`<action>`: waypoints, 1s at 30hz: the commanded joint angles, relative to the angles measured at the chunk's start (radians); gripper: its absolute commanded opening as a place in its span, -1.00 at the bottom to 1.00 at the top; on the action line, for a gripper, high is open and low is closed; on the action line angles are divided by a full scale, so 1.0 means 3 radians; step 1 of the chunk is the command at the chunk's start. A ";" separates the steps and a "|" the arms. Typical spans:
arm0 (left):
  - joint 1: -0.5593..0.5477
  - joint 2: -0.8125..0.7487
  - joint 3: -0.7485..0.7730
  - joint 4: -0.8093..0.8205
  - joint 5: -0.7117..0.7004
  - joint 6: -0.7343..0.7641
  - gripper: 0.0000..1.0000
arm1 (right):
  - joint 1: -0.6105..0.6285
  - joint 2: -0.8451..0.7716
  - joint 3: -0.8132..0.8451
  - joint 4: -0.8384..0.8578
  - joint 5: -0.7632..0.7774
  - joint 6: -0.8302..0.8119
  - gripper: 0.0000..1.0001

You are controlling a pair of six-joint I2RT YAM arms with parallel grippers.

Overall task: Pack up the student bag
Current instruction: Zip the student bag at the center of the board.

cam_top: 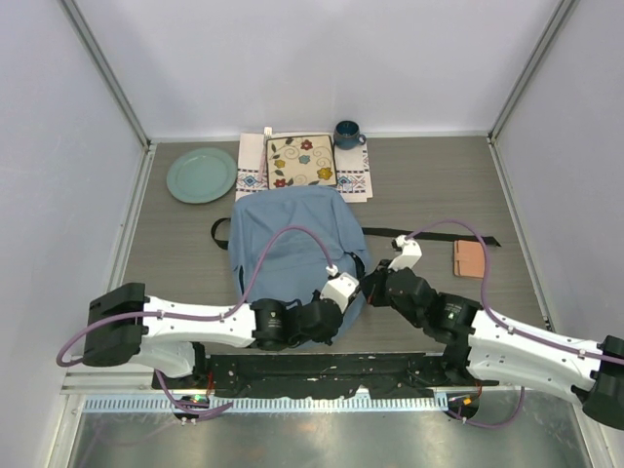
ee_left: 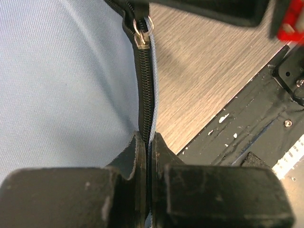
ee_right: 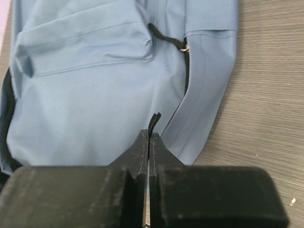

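Clamped shut on the black zipper tape at the near right edge of the student bag, flat mid-table: left gripper. Likewise pinching the zipper slider's black cord pull, right gripper (plain only from its wrist). Farther back, past the bag: plate, mug.

I read the light-blue soft cloth backpack as a fine matt weave, smooth bar a few creases. Its black toothed zipper looks plastic; the small ring pull is shiny metal. Grey wood-grain bench: matt, faintly ridged. Left hand: dull black plastic, scuffed and flecked. Round teal plate: glossy glaze. White embroidered mat: cloth.
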 commanded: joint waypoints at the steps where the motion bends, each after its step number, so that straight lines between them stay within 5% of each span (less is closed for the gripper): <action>1: -0.0302 -0.0025 -0.0184 -0.0008 -0.0179 -0.0397 -1.00 | -0.0335 0.0169 0.0297 0.0163 0.0317 -0.0064 -0.98; 8: -0.0589 0.0113 -0.0225 0.0007 -0.0522 -0.0649 -1.00 | -0.1072 0.0379 0.0384 0.0450 -0.0348 -0.0243 -0.98; 30: -0.1116 0.0041 -0.0665 -0.0003 -0.0875 -0.1482 -1.00 | -0.1686 0.1305 0.0834 0.1119 -0.0486 -0.0509 -0.98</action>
